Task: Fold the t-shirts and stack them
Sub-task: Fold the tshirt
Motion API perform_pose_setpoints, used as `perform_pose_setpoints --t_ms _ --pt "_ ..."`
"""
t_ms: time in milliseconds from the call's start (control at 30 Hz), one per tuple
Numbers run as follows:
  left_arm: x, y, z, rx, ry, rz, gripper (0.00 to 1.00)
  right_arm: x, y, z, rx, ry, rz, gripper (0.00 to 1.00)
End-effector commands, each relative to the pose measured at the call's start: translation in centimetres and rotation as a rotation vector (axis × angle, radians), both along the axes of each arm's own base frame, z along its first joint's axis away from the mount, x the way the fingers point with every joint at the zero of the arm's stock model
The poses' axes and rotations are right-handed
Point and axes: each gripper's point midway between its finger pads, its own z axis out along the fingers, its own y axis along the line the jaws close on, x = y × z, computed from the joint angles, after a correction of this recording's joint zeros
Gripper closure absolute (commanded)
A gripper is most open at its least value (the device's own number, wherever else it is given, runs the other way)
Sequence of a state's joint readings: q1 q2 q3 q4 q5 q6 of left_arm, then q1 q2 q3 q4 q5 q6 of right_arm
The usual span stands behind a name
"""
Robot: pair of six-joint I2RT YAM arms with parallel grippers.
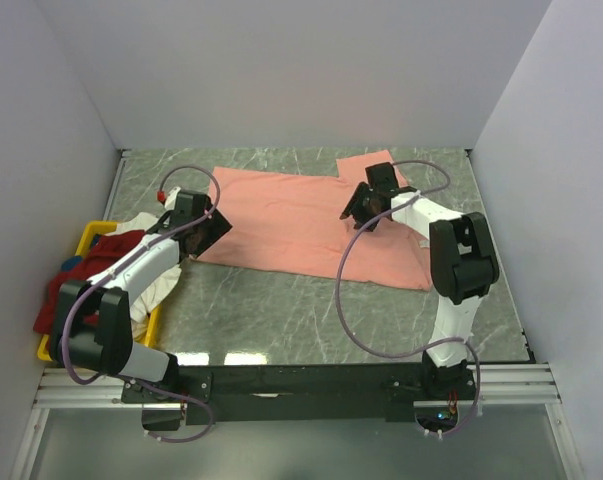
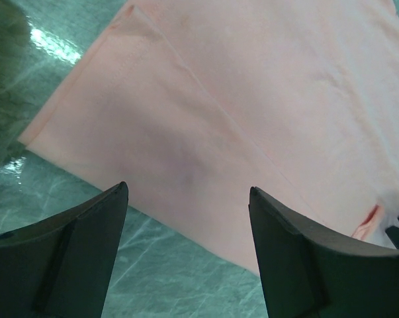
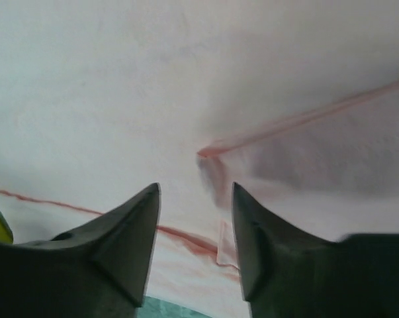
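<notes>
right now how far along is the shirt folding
The salmon-pink shirt lies spread out, at most partly folded; the left gripper and right gripper hover open over it. The dark red shirt and white shirt sit bunched in the yellow bin. Nothing stacked.

A grey-green marble-patterned table (image 1: 281, 310) sits boxed in by plain white walls (image 1: 301, 70) on three sides (left, back, right). Soft light leaves pale glare patches (image 1: 231, 357) near its front edge, beside a silver metal rail (image 1: 521, 378)

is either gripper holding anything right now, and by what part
Nothing is held. The left gripper and the right gripper both stand open over the salmon-pink t-shirt, with no cloth between their fingers.
</notes>
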State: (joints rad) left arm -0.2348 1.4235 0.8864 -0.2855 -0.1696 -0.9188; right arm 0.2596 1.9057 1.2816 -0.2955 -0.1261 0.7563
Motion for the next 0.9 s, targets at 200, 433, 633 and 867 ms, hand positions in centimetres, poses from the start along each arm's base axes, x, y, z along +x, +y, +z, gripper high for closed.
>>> perform_pose_setpoints --t_ms 200,433,633,867 --pt "-1.5 0.2 0.5 -0.029 -0.005 0.064 0.23 -1.1 -1.8 5.4 -0.06 -0.076 -0.014 0.4" --pt "-3.7 3.4 -1.9 0.054 0.07 0.234 0.32 -8.9 -5.4 5.3 -0.026 -0.043 -0.148 0.45" --pt "-3.8 4.5 -4.0 0.09 0.081 0.291 0.39 -15.6 -7.4 2.6 -0.002 -0.001 -0.256 0.48" --pt "-2.0 4.8 -5.1 0.112 0.063 0.301 0.44 -18.8 -11.1 -0.4 -0.052 0.014 -0.394 0.47"
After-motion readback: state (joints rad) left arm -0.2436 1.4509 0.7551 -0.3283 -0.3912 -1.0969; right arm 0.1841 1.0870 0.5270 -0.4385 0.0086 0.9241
